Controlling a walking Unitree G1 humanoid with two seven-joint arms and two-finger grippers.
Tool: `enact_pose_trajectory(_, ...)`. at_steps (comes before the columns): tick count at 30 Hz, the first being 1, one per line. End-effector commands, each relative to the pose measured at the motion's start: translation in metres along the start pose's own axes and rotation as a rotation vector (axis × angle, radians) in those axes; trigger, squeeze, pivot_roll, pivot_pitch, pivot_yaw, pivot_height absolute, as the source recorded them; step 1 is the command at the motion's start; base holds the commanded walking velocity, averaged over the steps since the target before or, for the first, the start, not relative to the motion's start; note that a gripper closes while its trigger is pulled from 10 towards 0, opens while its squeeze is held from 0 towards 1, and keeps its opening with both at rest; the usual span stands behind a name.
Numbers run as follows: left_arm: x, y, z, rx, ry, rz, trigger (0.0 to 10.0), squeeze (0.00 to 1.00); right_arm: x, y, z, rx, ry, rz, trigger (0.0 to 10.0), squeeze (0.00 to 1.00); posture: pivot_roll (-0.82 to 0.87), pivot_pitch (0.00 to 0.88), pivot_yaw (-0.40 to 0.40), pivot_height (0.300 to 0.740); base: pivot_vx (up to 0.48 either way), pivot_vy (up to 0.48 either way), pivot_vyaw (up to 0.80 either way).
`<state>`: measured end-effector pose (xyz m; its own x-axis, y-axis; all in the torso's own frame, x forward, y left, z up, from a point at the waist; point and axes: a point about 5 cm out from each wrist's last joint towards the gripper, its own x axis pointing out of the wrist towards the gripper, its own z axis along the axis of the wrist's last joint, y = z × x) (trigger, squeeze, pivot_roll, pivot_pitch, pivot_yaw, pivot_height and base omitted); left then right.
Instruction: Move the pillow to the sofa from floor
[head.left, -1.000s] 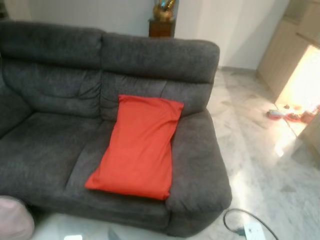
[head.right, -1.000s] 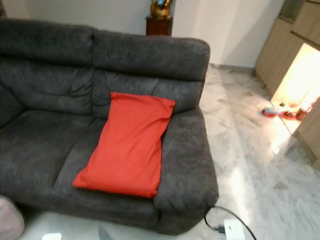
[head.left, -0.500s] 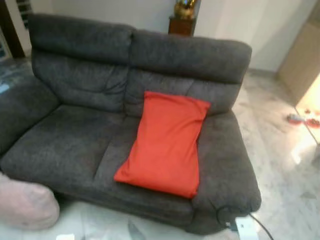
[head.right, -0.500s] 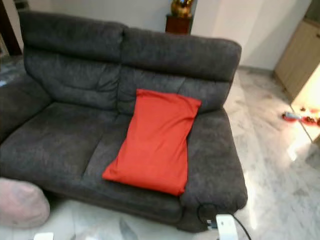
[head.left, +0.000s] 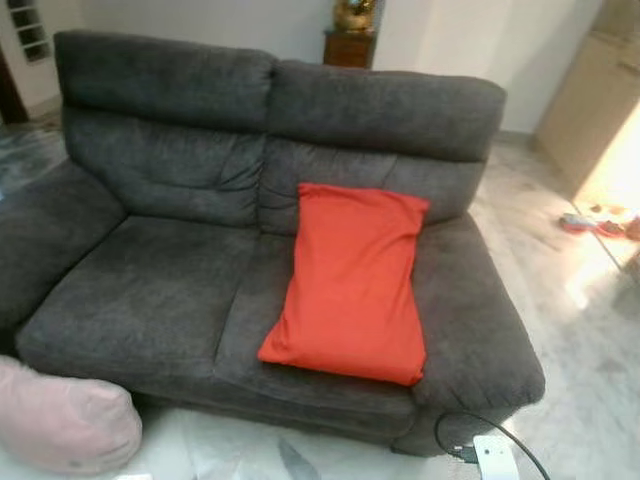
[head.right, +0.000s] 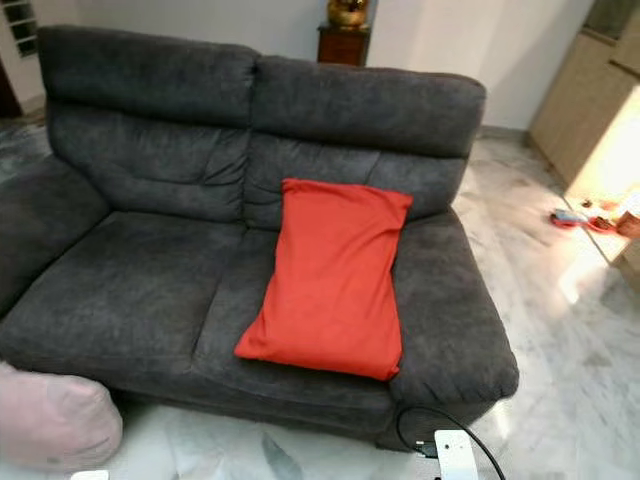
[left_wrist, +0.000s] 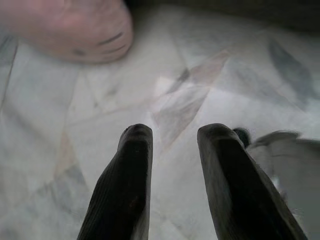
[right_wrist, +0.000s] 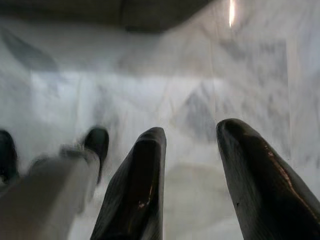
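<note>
pillow: pink pillow (head.left: 62, 425) on the floor (left_wrist: 75, 130), ahead of my left gripper (left_wrist: 175, 137)
grippers: left and right gripper (right_wrist: 192, 135) both spread, empty
risk: little chance of grabbing the red cushion (head.left: 350, 285) on the sofa (head.left: 150, 290) by mistake

no readable text, labels or signs anywhere.

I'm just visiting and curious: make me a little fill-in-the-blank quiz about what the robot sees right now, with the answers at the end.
1. The red pillow lies on the ____ seat cushion of the dark grey sofa.
2. The pink pillow rests on the ____.
3. Both the left hand and the right hand have their fingers ____ and hold nothing.
4. A white power strip with a black ____ lies on the floor by the sofa's front corner.

Answers: right; floor; open; cable
</note>
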<state>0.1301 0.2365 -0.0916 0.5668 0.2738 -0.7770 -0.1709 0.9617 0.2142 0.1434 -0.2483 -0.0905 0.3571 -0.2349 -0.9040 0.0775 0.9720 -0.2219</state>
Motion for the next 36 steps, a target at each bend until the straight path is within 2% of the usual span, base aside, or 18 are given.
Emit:
enact_pose_trajectory(1, -0.0003, 0.0065, -0.0026, 0.000, 0.014, 0.015, 10.0, 0.00, 0.0002, 0.0051, 0.0108, 0.001, -0.032, 0.019, 10.0, 0.00, 0.14, 0.000, -0.080, 0.740, 0.000, 0.368, 0.00)
enact_pose_trajectory(33, -0.0023, 0.0087, -0.0111, 0.025, 0.052, 0.001, 10.0, 0.00, 0.0000, 0.0061, 0.0073, -0.028, -0.038, 0.052, 10.0, 0.00, 0.14, 0.000, -0.075, 0.740, 0.000, 0.366, 0.00)
enact_pose_trajectory(36, -0.0017, 0.0080, -0.0093, 0.024, 0.047, 0.001, 10.0, 0.00, 0.0000, 0.0067, 0.0077, -0.030, -0.041, 0.061, 10.0, 0.00, 0.14, 0.000, -0.077, 0.740, 0.000, 0.368, 0.80)
